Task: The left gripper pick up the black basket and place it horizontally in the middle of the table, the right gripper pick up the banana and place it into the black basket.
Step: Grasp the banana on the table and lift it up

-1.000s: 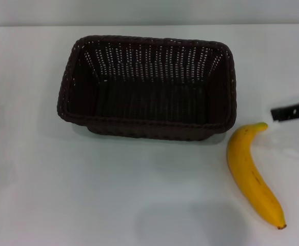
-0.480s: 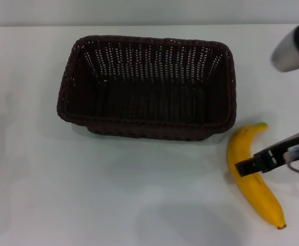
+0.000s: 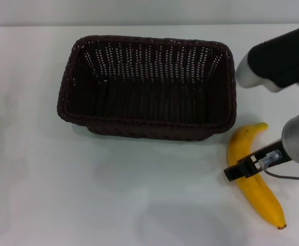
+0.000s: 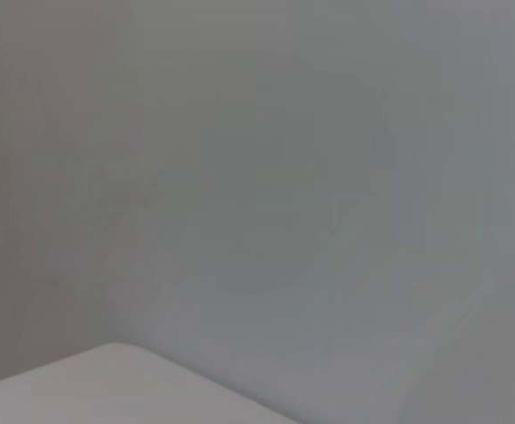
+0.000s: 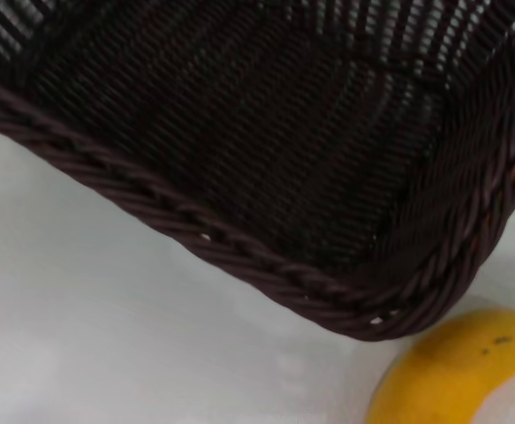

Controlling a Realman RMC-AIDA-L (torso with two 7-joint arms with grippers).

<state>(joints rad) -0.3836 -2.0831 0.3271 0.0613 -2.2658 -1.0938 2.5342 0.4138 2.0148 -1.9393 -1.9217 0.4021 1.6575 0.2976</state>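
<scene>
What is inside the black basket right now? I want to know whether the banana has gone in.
Nothing: the black basket shows only its woven floor. The banana lies outside, on the table.

A: What fills most of the right wrist view?

B: The black basket (image 5: 266, 132), seen close. Its braided rim (image 5: 239, 252) runs across the picture to a rounded corner, with the dark woven floor and an open-weave sloping side beyond it.

A: Anything beside it?

B: A yellow part of the banana (image 5: 456, 371), just beside that corner, outside the rim. Whether they touch, I cannot tell. The white surface (image 5: 89, 318) lies bare along the rim.
</scene>
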